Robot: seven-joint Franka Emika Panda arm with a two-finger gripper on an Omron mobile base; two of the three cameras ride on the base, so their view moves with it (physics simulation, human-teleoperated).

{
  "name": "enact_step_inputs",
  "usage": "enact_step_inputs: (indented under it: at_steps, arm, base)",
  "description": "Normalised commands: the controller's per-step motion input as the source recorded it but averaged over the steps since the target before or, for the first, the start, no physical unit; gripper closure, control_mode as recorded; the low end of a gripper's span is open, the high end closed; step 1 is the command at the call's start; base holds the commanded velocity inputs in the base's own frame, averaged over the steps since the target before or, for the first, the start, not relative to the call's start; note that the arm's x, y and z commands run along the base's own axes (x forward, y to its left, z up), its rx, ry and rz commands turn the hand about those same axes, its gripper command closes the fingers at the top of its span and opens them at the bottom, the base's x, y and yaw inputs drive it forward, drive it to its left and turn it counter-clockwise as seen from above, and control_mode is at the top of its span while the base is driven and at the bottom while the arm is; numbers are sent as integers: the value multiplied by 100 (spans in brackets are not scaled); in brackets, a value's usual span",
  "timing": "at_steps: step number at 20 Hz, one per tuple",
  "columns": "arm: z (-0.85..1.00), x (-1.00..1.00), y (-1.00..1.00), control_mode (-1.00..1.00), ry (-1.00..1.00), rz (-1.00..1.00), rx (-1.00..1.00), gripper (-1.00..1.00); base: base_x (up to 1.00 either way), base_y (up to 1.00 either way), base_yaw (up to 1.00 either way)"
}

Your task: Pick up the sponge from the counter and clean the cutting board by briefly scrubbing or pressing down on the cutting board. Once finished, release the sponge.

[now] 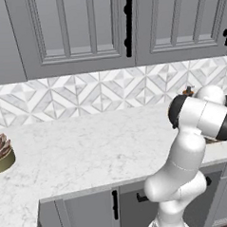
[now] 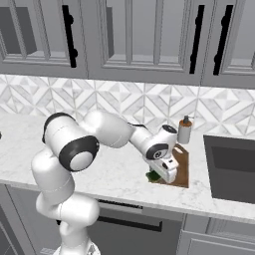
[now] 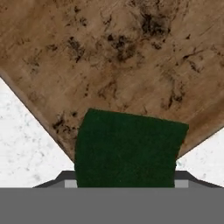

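My gripper hangs low over the front left corner of the dark brown cutting board, which lies on the white counter. The sponge shows as a small green block at the gripper's tip. In the hand view the sponge's dark green top spans the whole gap between the two fingers of the gripper, whose jaws are shut on it. Beneath it lie the board's stained wood and one of its corners, with white counter on both sides.
A soap dispenser stands just behind the board by the backsplash. A dark sink lies to the board's right. A potted succulent in a bowl sits far left on the counter. Upper cabinets hang above.
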Motion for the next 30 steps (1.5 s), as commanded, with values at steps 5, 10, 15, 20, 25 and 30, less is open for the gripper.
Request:
enact_step_inputs:
  at_steps: [5, 10, 15, 20, 25, 30]
  arm:
    - [-2, 1, -16, -100, -17, 3, 7, 100]
    - [-89, 0, 1, -100, -38, 6, 1, 100]
    - [-81, 16, 32, -100, -5, 7, -1, 100]
    - [54, 16, 1, -100, 14, 0, 0, 100]
    - [16, 12, -38, -100, 0, -1, 4, 100]
    - [-32, 30, -33, -100, 0, -2, 0, 100]
  base:
    - [0, 0, 0]
    - [0, 0, 0]
    - [0, 0, 0]
    - [0, 0, 0]
    - [0, 0, 0]
    - [0, 0, 0]
